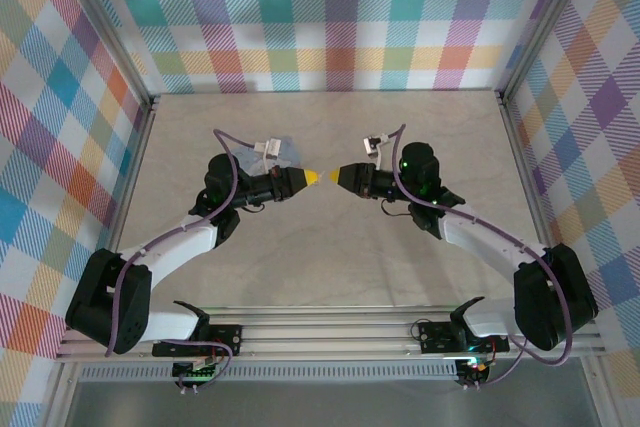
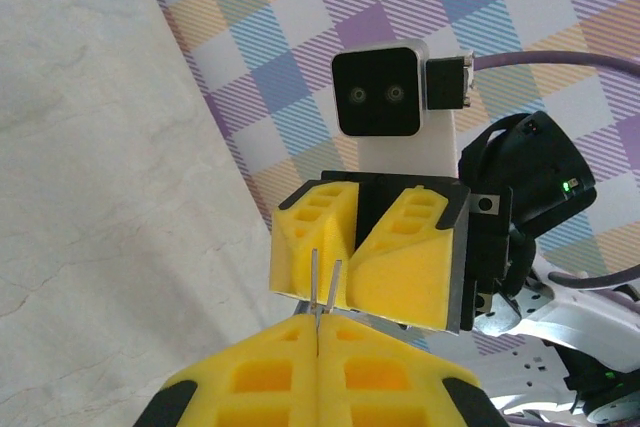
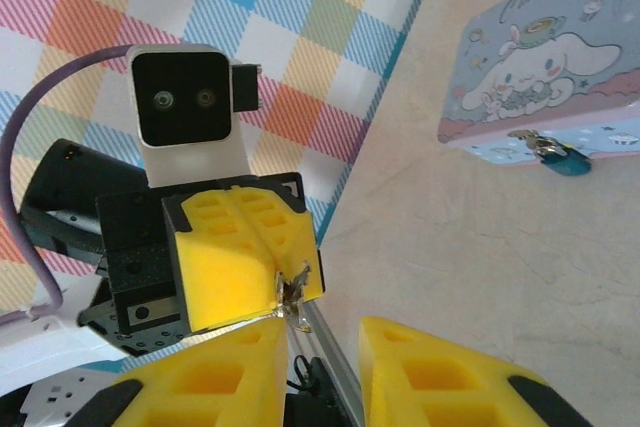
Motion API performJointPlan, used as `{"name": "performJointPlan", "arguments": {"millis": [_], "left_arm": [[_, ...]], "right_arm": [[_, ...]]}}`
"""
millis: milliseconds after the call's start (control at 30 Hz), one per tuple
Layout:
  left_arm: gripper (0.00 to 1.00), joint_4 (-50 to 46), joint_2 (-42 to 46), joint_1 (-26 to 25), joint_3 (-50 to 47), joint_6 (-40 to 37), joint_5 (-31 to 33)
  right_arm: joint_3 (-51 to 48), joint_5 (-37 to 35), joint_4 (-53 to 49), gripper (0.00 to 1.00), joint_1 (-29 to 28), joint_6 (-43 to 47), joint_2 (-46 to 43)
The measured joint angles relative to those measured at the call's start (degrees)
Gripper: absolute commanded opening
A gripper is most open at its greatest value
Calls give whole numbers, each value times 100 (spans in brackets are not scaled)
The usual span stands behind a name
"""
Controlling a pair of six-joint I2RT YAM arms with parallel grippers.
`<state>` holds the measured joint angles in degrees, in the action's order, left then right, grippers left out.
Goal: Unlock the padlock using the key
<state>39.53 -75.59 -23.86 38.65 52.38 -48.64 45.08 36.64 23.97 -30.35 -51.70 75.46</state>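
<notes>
Right wrist: padlock (image 3: 563, 158) on tin (image 3: 540, 57)

Dark-blue padlock (image 3: 566, 160) at front of tin (image 3: 530, 67); thin silvery key (image 2: 316, 287) in left end effector (image 2: 318, 321)

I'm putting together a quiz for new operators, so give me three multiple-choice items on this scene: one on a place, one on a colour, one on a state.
1. Where is the padlock?
A. hanging on the front of the tin
B. on top of its lid
C. behind it

2. What colour is the padlock?
A. red
B. dark blue
C. yellow

3. How is the left end effector?
A. wide open
B. shut on the key
C. shut on the padlock

Answers:
1 A: in the right wrist view it hangs at the tin's front edge.
2 B: its body is dark blue.
3 B: its yellow fingers press together with the thin metal key sticking out.
</notes>
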Motion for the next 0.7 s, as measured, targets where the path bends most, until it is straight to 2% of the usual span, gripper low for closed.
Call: {"name": "performJointPlan", "arguments": {"millis": [700], "left_arm": [[0,289,-11,0,20,358,-146]], "right_arm": [[-4,291,577,32,0,-168,0]]}}
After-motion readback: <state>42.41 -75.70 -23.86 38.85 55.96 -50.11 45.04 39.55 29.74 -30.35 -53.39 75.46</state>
